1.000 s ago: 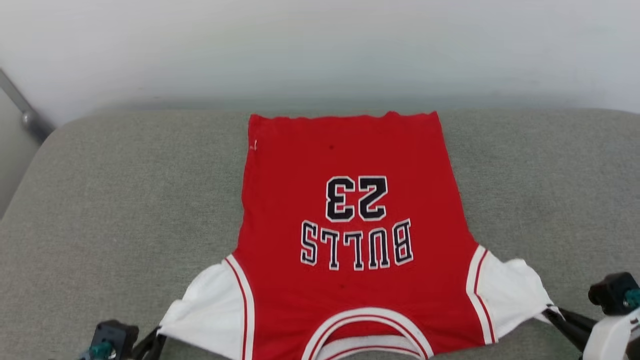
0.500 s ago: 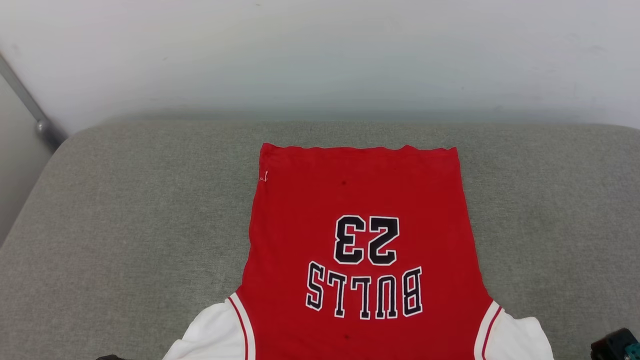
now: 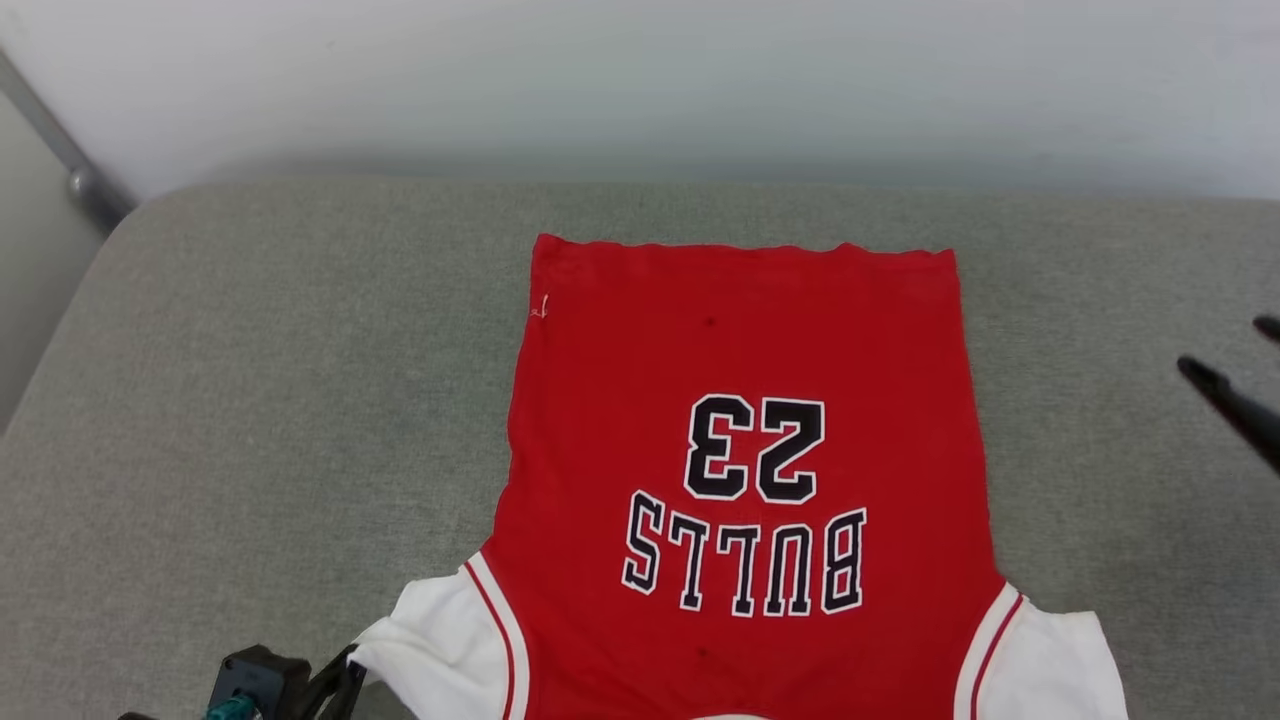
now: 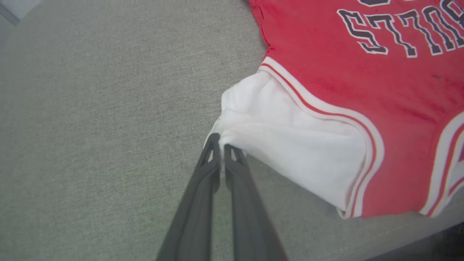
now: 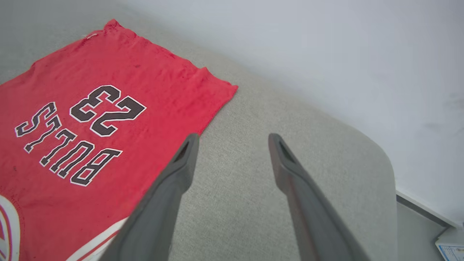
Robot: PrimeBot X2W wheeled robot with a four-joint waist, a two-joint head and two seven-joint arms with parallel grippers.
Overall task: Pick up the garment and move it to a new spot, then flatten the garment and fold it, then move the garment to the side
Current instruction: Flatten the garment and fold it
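While face-up, garment point(image 3: 740, 400) between wide cushion point(image 3: 250, 400) margins.

Grey woven-fabric cushion point(image 3: 250, 400) with rounded corners carries a red jersey T-shirt point(image 3: 745, 340) with white short sleeves, which lies spread out, black "BULLS 23" lettering uppermost, hem toward the far edge.

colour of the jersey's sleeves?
White sleeve with red-and-white striped trim; the left wrist view shows it best.

One garment point(image 3: 740, 400) is showing, carrying two white sleeves point(image 3: 440, 640). One grey cushion point(image 3: 250, 400) is lying beneath. Two grippers are showing: left gripper point(image 4: 218, 145), right gripper point(image 5: 233, 139). One metal pole point(image 3: 60, 150) is showing too.
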